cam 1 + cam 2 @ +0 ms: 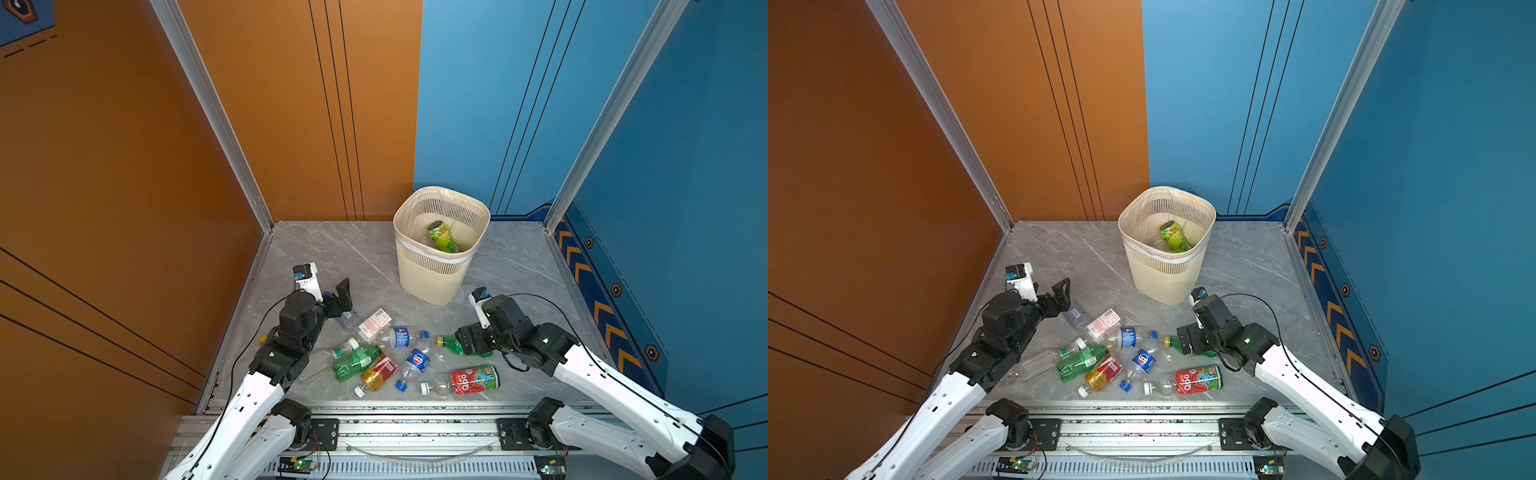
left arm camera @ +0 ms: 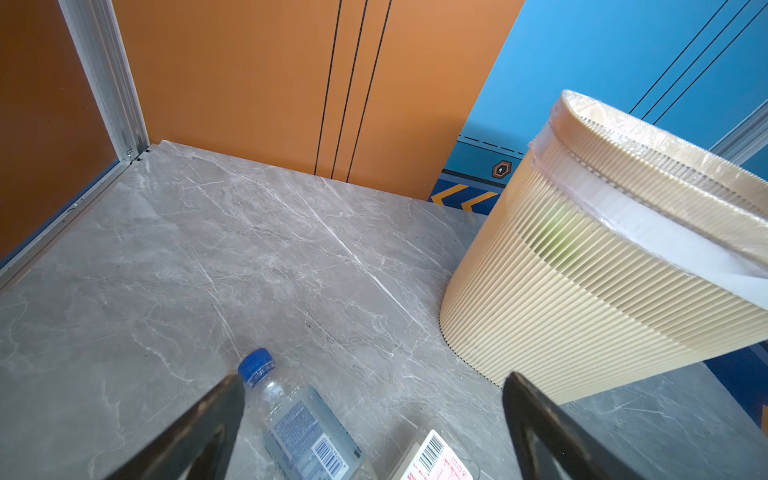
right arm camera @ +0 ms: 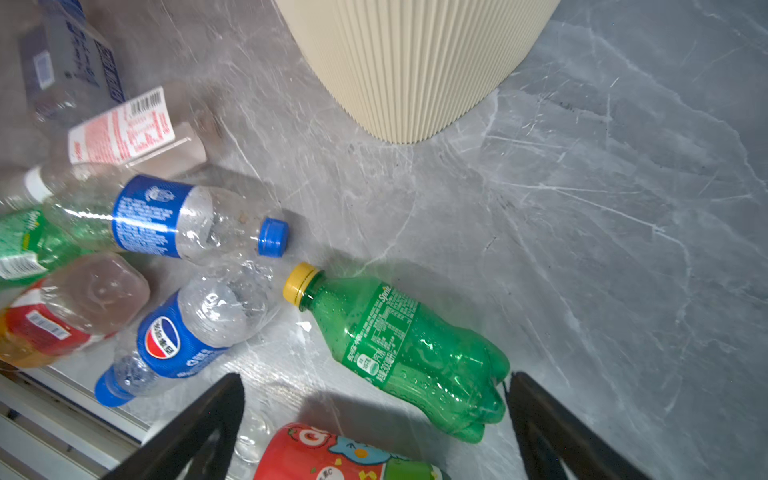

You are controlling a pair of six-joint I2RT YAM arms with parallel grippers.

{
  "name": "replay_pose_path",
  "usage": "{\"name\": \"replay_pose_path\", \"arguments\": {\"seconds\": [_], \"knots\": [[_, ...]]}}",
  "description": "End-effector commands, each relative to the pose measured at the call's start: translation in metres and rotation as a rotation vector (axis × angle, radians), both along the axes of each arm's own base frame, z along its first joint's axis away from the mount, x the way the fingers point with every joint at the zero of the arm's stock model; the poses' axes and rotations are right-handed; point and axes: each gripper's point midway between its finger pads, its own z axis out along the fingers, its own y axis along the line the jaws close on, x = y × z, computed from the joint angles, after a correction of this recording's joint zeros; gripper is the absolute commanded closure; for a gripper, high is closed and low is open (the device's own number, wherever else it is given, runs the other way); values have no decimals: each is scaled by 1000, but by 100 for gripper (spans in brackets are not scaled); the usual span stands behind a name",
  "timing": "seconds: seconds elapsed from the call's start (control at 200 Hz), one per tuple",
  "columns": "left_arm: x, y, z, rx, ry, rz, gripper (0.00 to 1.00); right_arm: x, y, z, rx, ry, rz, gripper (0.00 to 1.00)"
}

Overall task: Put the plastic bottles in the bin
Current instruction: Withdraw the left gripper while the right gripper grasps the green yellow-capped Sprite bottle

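— Which step is the robot working on?
— It seems to be lining up two pickups. On the left, the left fingers (image 2: 216, 405) are standing wide apart, gripping nothing, and hovering over a clear bottle with a blue cap (image 2: 299, 419) that is lying on the grey counter (image 2: 208, 270), its cap close beside one finger.
— And the other plastic bottles (image 1: 357, 362)?
— Most are lying in a loose heap on the counter before the arms, some touching. Behind them the bin (image 1: 432, 282) is standing upright with one green-labelled bottle (image 1: 444, 237) sitting inside, so the job is looking barely begun.
— What is the right side doing?
— The right fingers (image 3: 540, 415) are spreading wide too, empty, and bracketing the base end of a green bottle with a yellow cap (image 3: 407, 345) lying just right of the heap; I cannot tell whether they are touching it.
— What is the next move calling for?
— Probably lowering and closing squarely on each body, since thin round plastic may be rolling away, then lifting enough to be clearing the bin's rim before letting go
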Motion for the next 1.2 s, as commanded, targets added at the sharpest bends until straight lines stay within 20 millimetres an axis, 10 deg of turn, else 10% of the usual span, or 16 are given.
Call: {"name": "replay_pose_path", "arguments": {"seconds": [0.0,1.197], "knots": [[-4,0,-6,-18,11,-21,2,-9,3,-11,-81,26,77,0],[-13,26,-7,-58,11,40,2,41,-36,-86,-394,188,-73,10]]}}
